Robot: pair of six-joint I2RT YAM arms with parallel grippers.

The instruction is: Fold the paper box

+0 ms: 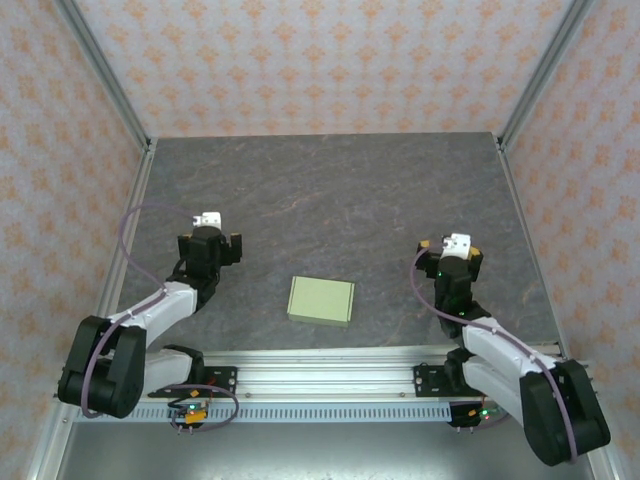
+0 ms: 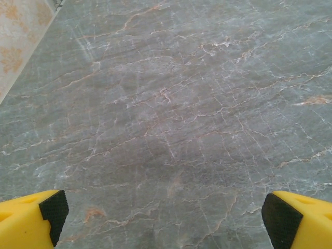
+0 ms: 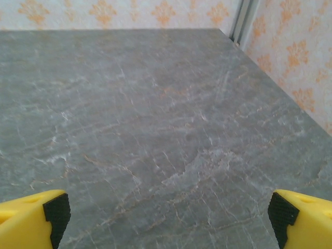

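The paper box is looking like thin, smooth, matt card. The table is showing a grey stone-patterned surface with pale veins, smooth and mostly matt, catching a faint sheen. The fingers of the left gripper and right gripper are appearing as smooth yellow plastic, tipped with matt black pads. The rail along the near edge is gleaming like ribbed bare metal. The walls are wearing matt patterned paper.

Inside a robotics lab test cell: a left arm and a right arm stand bolted to an aluminium rail at the near edge of a grey marble-patterned counter, enclosed by metal frame posts and wall panels papered in an orange floral print.
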